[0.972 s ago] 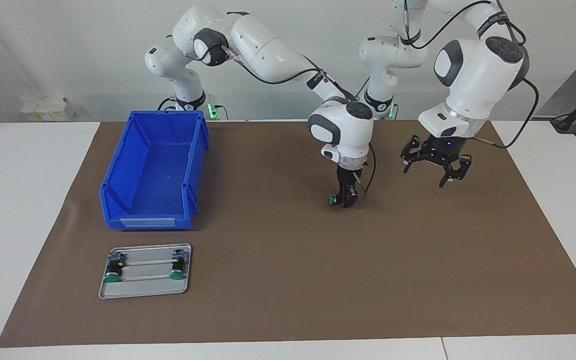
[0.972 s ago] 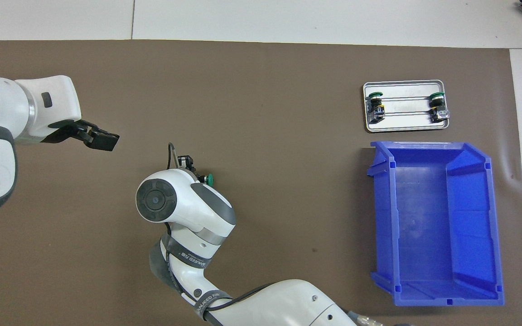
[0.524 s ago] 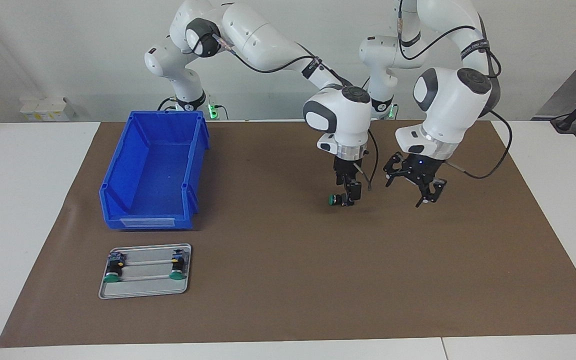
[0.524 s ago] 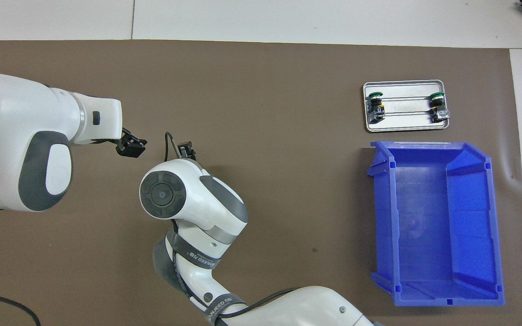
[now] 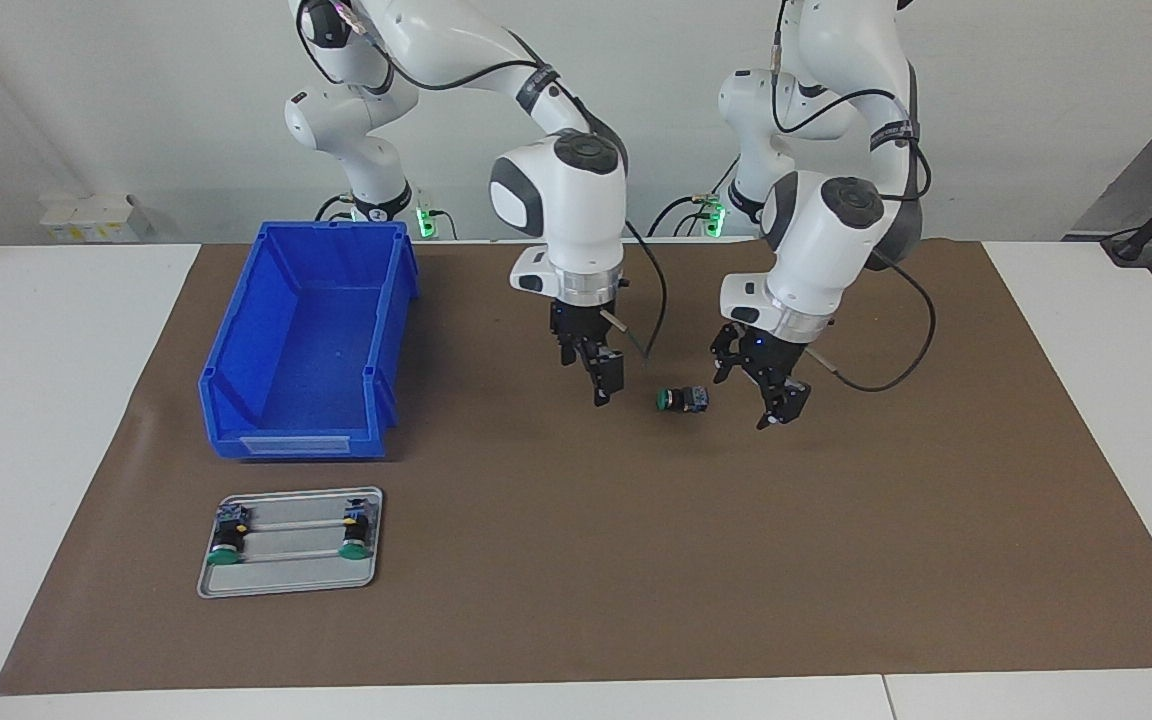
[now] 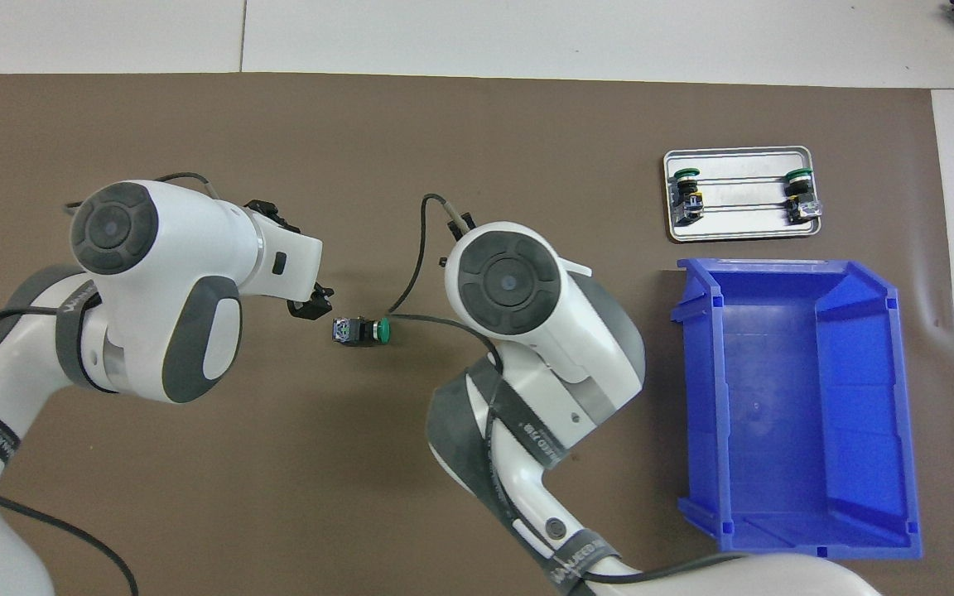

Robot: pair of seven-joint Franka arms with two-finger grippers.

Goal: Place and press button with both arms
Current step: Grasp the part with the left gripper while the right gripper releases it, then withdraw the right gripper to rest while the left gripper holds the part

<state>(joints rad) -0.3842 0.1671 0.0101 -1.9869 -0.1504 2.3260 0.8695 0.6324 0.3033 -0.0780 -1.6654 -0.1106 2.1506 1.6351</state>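
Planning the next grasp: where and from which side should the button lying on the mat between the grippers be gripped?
Probably from above, across the short black body of the button: it lies on its side, green cap toward the right gripper, blue-yellow end toward the left gripper.

Button (image 5: pixel 682 400) released onto mat (image 5: pixel 536 600)

Bright even light, soft shadows

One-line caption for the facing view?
Button lies on the brown mat between the open right gripper and open left gripper.
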